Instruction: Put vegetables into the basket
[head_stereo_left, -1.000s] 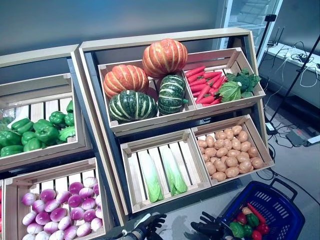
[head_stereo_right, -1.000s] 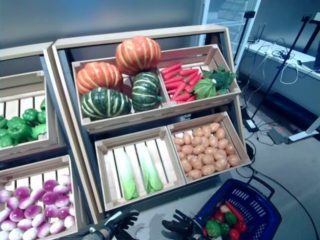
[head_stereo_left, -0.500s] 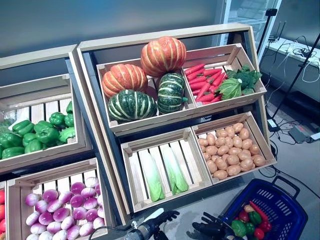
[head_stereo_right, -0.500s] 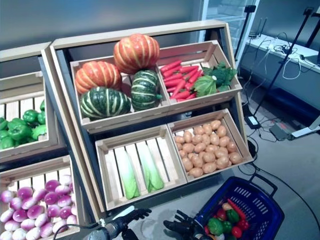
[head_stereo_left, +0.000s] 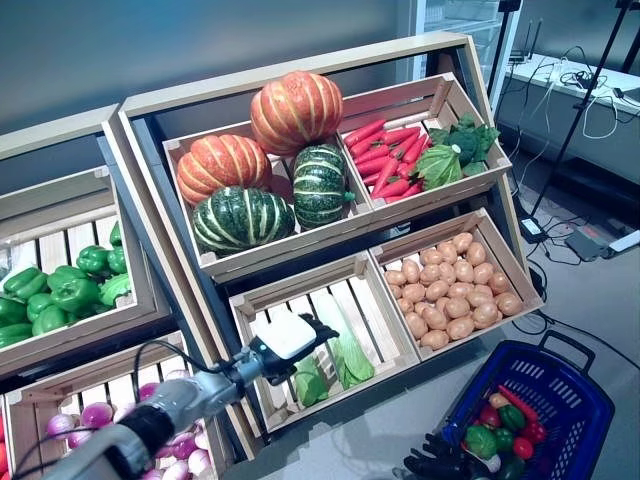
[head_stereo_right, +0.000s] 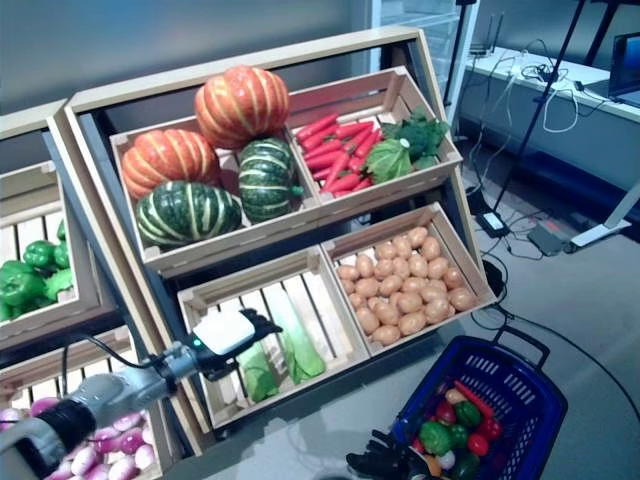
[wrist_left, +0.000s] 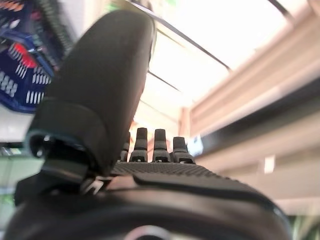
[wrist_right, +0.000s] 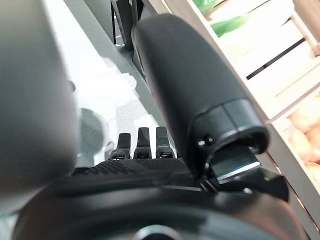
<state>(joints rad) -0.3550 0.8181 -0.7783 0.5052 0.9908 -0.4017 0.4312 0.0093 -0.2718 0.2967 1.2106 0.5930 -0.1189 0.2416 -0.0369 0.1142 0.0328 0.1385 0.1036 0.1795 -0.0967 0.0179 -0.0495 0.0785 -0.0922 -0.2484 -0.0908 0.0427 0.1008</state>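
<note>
Lengthwise, cabbages (head_stereo_left: 345, 345) along crate slats (head_stereo_left: 375, 315).

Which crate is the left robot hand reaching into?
The lower middle crate with the two cabbages. The left robot hand is over its front left part; the potato crate is further right.

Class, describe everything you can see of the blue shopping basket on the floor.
The blue basket looks like plastic with slotted, grid-like walls and a dark handle lying over its far rim. It stands on the grey floor, below and to the right of the potato crate. Inside, heaped at the near end, lie green, red and pale vegetables. The right hand shows close beside its near corner.
</note>
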